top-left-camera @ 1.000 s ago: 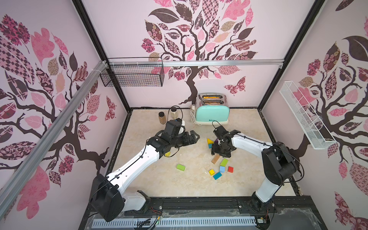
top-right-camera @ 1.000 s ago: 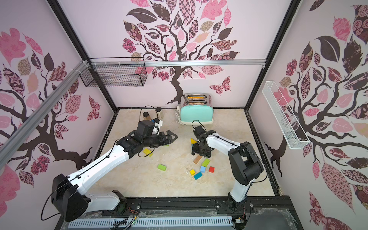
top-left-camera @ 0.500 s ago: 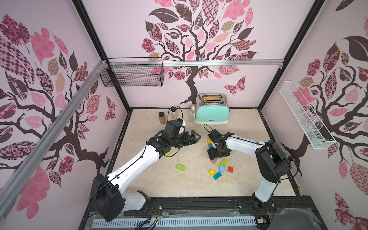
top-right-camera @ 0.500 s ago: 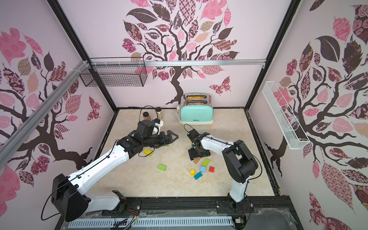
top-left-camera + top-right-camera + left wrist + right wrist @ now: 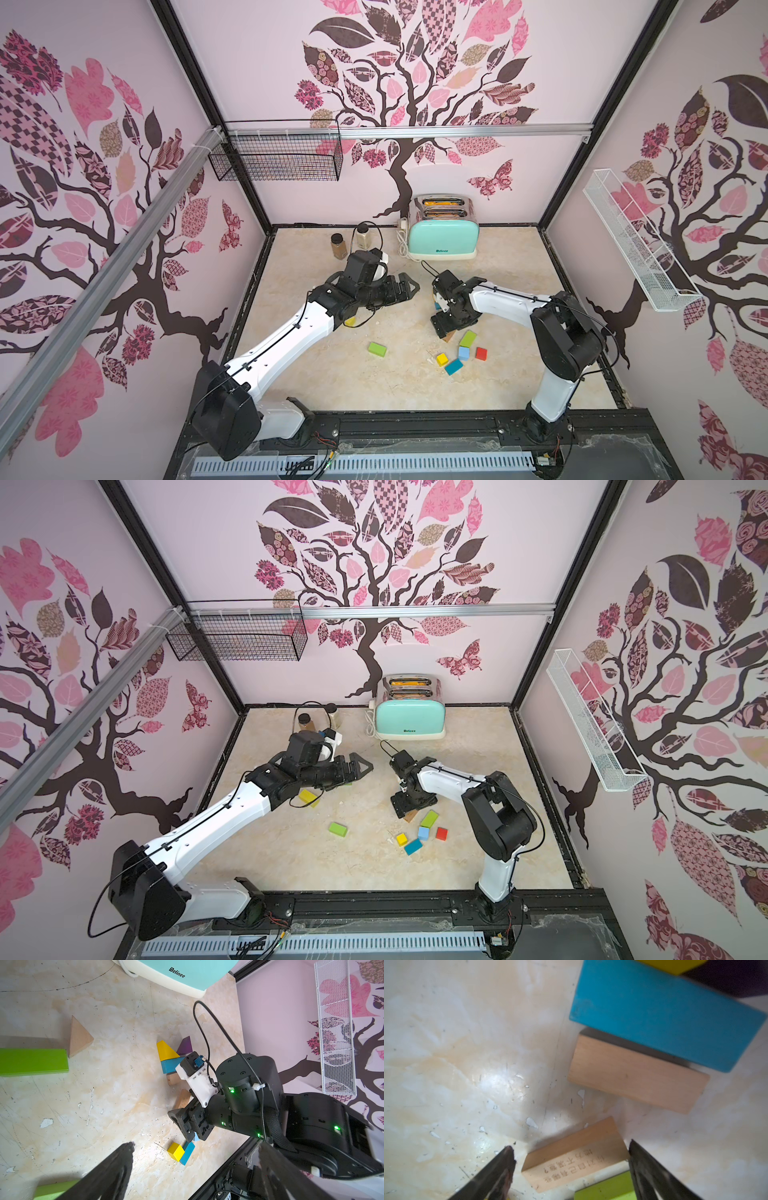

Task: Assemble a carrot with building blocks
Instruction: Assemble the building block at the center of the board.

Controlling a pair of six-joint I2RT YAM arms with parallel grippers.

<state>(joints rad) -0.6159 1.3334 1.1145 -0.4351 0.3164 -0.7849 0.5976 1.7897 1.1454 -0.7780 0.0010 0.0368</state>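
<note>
**Right pincer** (image 5: 571, 1145): released. Its fingers (image 5: 500, 1169) stand apart on either side of the engraved tan block (image 5: 577, 1159), which lies flat on the surface (image 5: 456, 1064). A gap shows at one finger; the other finger sits at the block's edge. A green bar (image 5: 604, 1190) lies just beside this block.

**Adjacent blocks:** A plain tan block (image 5: 637, 1074) lies near the engraved one, with a teal bar (image 5: 664, 1016) directly next to it. Whether these two touch cannot be told. In the left wrist view, a yellow wedge (image 5: 166, 1051) and a purple wedge (image 5: 185, 1046) sit against the teal bar on the side away from the tan block.

**Left pincer** (image 5: 409, 286): released. It hangs above the surface and points toward the right arm, with nothing between its fingers (image 5: 116, 1167).

**Loose group:** In both top views, a yellow cube (image 5: 442, 359), a light blue cube (image 5: 464, 353), a red cube (image 5: 481, 353) and a teal block (image 5: 453, 367) lie close together near the green bar.

**Other blocks:**
- A green block (image 5: 377, 349) lies apart, between the two arms.
- A yellow block (image 5: 307, 796) lies partly hidden under the left arm.
- A tan wedge (image 5: 79, 1038) lies just beside the end of a long green bar (image 5: 33, 1061).

**Background:** A toaster (image 5: 442, 241) and two spice jars (image 5: 337, 245) stand at the back of the surface.
</note>
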